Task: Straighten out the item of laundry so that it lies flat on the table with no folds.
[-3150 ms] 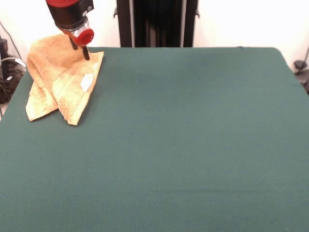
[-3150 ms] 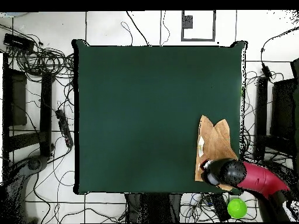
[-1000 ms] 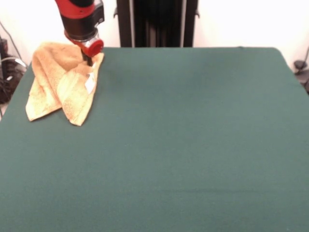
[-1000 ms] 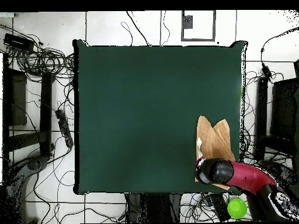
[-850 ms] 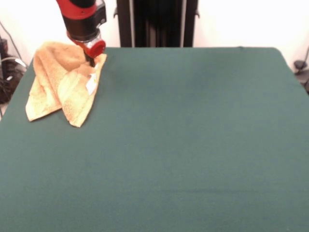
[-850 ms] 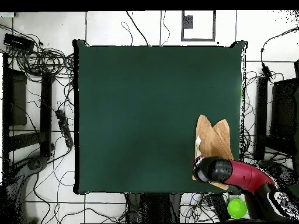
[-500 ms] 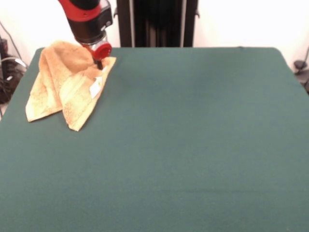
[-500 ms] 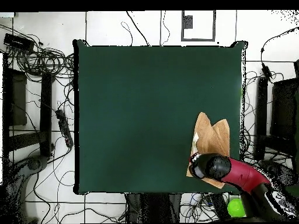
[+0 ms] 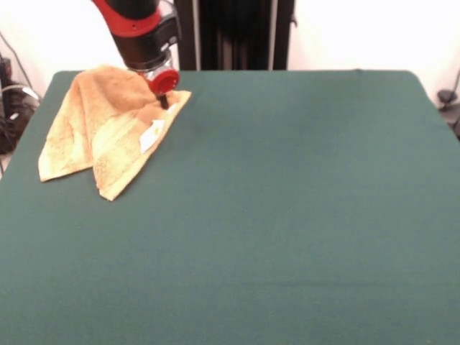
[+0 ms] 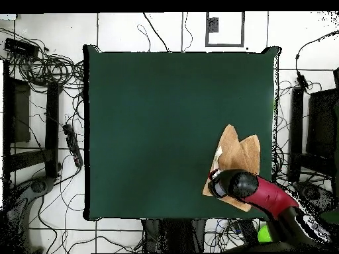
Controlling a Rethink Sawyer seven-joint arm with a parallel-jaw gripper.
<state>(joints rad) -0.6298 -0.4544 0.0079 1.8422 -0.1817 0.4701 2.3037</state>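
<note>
The orange-tan towel [image 9: 100, 129] is seen folded and bunched at the far left corner of the dark green table [image 9: 287, 215] in the front view, and it is not lying flat. Two pointed lobes are directed toward the near side, a shorter one at the left and a longer one beside it, with a raised fold between them. A small white tag [image 9: 152, 135] is visible on the right-hand layer, close to the towel's right edge. The red and black arm [image 9: 140, 32] is brought down from above onto the far right corner of the towel, where the end effector [image 9: 164, 100] is set against the cloth; only a dark tip below a red round part can be made out, so whether it is closed on the cloth cannot be told. In the overhead view the towel [image 10: 235, 155] is found near the table's [image 10: 165, 119] right edge and toward its bottom, partly covered by the arm [image 10: 265, 195], and the end effector is hidden beneath the arm's wrist. The remaining surface of the table is taken up by nothing else.
</note>
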